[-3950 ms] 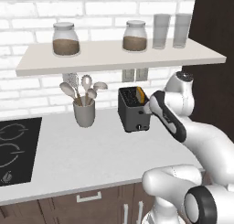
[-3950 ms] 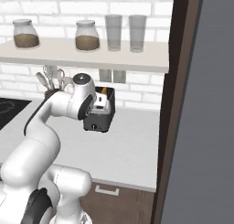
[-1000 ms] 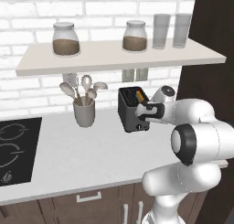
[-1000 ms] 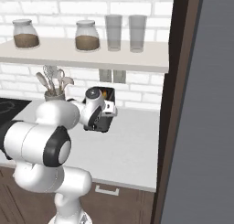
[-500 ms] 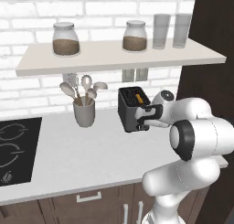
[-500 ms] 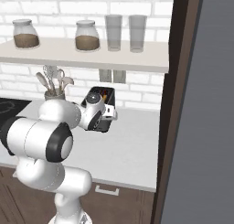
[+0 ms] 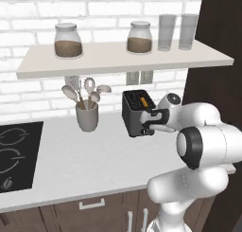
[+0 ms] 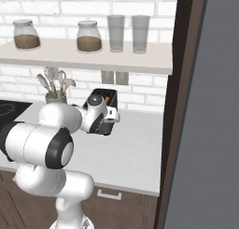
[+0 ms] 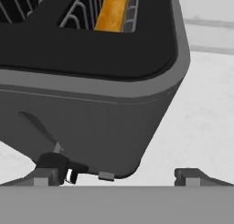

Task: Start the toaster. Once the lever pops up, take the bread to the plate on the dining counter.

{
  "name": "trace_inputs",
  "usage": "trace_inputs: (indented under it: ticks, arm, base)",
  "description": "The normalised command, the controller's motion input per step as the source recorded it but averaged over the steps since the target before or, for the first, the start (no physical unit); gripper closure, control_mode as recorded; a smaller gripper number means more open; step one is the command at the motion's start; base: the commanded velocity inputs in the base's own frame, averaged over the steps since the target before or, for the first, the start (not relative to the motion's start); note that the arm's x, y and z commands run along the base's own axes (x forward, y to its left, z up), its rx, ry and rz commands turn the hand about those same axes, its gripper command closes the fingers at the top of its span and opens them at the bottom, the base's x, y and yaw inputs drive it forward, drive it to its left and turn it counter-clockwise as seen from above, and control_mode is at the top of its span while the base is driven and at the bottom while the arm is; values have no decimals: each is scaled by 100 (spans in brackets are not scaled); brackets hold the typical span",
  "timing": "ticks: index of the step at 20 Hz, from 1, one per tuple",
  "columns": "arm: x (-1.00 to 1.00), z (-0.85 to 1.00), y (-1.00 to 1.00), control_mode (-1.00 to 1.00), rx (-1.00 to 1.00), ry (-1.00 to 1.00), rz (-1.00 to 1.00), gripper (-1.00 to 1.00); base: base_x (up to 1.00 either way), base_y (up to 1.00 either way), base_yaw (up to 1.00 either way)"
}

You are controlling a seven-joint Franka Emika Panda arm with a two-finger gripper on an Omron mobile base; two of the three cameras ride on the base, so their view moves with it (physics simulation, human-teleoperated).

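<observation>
We see the toaster (image 7: 136, 113) standing on the white worktop (image 7: 90, 160), near the back wall and under the shelf (image 7: 123, 56). The bread (image 9: 114, 8) sits down in one slot, its golden crust edge showing between the wire guides; from the left base view it shows as an orange sliver at the toaster's top.

The gripper (image 7: 149, 123) is at the toaster's narrow end, low against the end face. Claw wide open: in the hand view one tip (image 9: 45, 175) rises at lower left, the other at lower right, well apart, the toaster's lower corner between them. The lever (image 9: 54, 160) is just beside the left tip; we cannot tell if they touch.

A utensil cup (image 7: 87, 113) stands left of the toaster, the hob (image 7: 16, 153) further left.
</observation>
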Motion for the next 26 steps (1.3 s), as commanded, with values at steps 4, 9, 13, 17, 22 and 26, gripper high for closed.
trace_inputs:
  ticks: [4, 9, 13, 17, 22, 26]
  arm:
    - [0, 41, 0, -100, 0, -2, 0, -100]
    - [0, 63, 0, -100, 0, -6, 0, -100]
    - [0, 64, 0, -100, 0, -7, 0, -100]
    - [0, 36, 0, -100, 0, -15, 0, -100]
    - [-3, 5, 0, -100, 0, -28, -1, -100]
    - [-6, 0, 1, -100, 2, -29, -7, -100]
  base:
    - [0, 0, 0]
    - [0, 0, 0]
    - [0, 0, 0]
    - [0, 0, 0]
    - [0, 0, 0]
    - [0, 0, 0]
